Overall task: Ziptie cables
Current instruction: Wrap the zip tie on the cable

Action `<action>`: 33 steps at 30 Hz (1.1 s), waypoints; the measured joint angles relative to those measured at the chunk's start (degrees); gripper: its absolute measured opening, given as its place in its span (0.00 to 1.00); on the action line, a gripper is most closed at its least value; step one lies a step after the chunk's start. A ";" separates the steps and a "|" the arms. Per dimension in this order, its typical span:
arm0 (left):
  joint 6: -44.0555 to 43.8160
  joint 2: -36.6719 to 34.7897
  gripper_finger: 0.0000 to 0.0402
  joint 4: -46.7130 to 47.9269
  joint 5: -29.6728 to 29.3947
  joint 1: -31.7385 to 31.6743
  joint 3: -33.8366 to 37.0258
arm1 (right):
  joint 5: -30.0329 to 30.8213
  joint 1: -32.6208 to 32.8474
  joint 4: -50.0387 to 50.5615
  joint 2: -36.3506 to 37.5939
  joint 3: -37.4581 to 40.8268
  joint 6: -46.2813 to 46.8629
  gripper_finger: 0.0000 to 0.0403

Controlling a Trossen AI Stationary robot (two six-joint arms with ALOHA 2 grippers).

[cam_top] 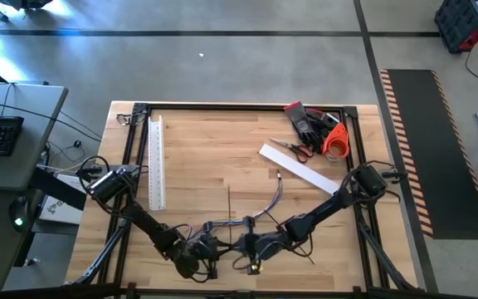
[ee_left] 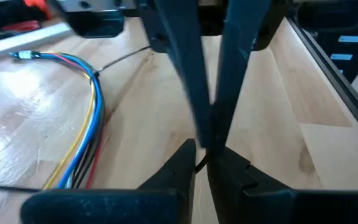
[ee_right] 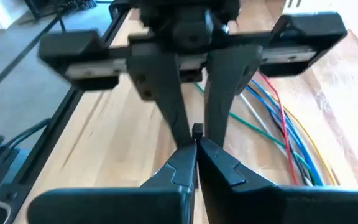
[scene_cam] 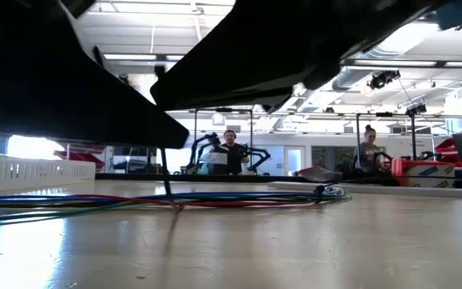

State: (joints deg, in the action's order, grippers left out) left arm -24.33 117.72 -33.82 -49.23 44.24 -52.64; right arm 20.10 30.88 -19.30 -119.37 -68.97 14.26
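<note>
Wooden counter (cam_top: 222, 158) is carrying the cables (cam_top: 268, 208): a limp multicolour bunch curving from mid-counter toward the front edge, where both arms are meeting.

Both end effectors are working nose to nose at the bunch's front end. Left end effector (ee_left: 205, 163) is pinching its tips together on what looks like a thin dark strip, presumably a ziptie (ee_left: 199, 167); hard to confirm. Right end effector (ee_right: 196, 163) is sitting tips together, facing the left one, with a small dark block (ee_right: 197, 130), possibly the ziptie head, just above its tips. I can't tell whether it's gripping anything.

Another ziptie (cam_top: 229, 202) is already fastened around the bunch, its tail sticking out.

Step, my read: threading or cinching the tie around the bundle. Next move is calling for one side holding the head steady while the other pulls the tail straight through, without dragging the wires apart.

Far from the bunch, at the counter's back right corner: scissors (cam_top: 292, 149), gloves (cam_top: 307, 122), orange tape roll (cam_top: 336, 143). White duct (cam_top: 157, 162) is lying well left of the cables.

No readable writing or brands anywhere.
</note>
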 joint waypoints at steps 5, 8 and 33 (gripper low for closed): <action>0.04 -0.01 0.07 0.02 -3.62 0.82 0.00 | 2.43 1.08 0.38 0.00 0.06 -0.37 0.00; 0.16 -0.01 0.04 0.00 -3.54 0.73 0.02 | 2.48 1.11 0.38 0.00 0.09 -0.39 0.00; -4.47 0.47 0.00 1.79 5.68 -2.29 0.07 | -10.09 -21.80 9.88 0.99 4.94 16.11 0.40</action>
State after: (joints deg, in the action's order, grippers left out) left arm -28.80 118.19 -32.03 -43.56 41.95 -52.58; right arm 10.01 9.08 -9.43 -118.38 -64.03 30.37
